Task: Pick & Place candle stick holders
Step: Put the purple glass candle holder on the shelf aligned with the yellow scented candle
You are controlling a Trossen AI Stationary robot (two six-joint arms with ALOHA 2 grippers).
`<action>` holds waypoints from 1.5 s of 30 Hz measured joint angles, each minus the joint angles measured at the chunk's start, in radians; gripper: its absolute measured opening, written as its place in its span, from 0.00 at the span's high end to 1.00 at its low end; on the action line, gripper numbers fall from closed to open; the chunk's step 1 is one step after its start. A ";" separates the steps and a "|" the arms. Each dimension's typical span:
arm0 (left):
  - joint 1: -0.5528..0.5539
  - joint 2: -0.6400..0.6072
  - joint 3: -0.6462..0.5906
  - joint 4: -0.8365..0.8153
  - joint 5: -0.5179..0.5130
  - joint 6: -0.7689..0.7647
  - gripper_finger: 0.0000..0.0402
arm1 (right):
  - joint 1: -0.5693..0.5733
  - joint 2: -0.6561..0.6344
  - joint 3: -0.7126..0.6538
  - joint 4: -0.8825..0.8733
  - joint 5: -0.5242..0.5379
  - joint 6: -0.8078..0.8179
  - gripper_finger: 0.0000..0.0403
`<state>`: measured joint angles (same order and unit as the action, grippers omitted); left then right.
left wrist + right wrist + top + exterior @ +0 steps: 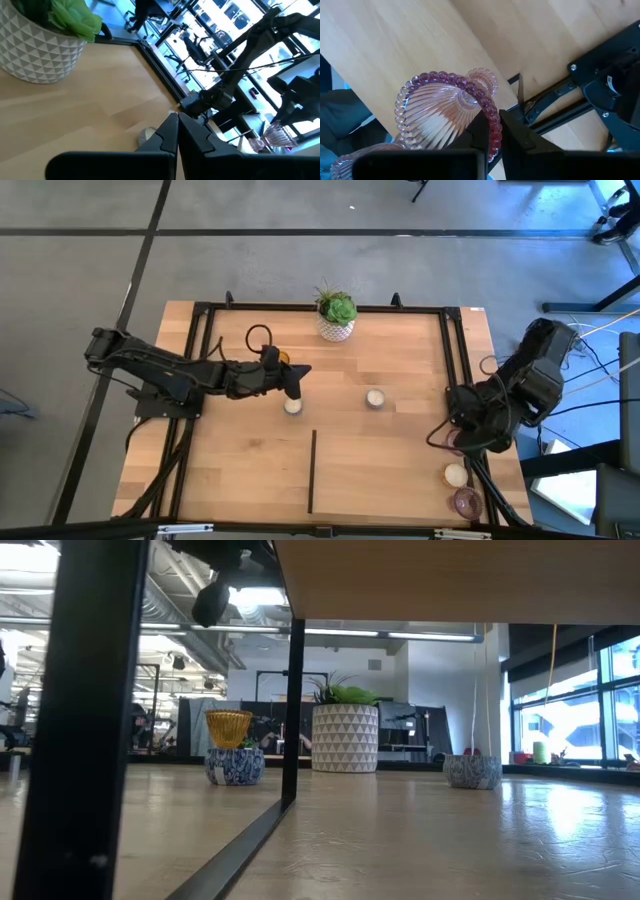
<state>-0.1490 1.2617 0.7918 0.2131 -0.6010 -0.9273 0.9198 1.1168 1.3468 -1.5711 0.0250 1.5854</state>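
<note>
My left gripper (303, 376) is shut and empty over the table's middle left. The amber holder (283, 358) is just beside it, and a cream holder (292, 406) stands on the table on its near side. A second cream holder (375, 398) stands mid-table. In the low view the amber holder (228, 728) shows above a patterned holder (235, 766). My right gripper (495, 131) at the table's right edge is shut on a mauve ribbed glass holder (442, 112). Another cream holder (455, 474) and a second mauve holder (466, 502) stand near the front right corner. My right gripper pinches the mauve holder's beaded rim (492, 120) between its two fingers, one finger on each side of the glass wall. The holder sits tilted in the hold, its small beaded foot (482, 79) pointing away from the fingers. Whether it is clear of the table I cannot tell.
A white patterned pot with a green plant (336, 318) stands at the far edge's middle. A black frame (455, 360) runs around the tabletop, and a black strip (312, 470) lies on the near half. Cables (440, 435) hang by the right arm.
</note>
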 joint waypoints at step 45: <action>0.000 -0.001 -0.001 0.002 -0.016 0.014 0.99 | 0.083 0.022 -0.032 0.038 -0.003 0.102 0.77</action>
<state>-0.1490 1.2610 0.7910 0.2150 -0.6167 -0.9131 1.0027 1.1389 1.3144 -1.5332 0.0223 1.6875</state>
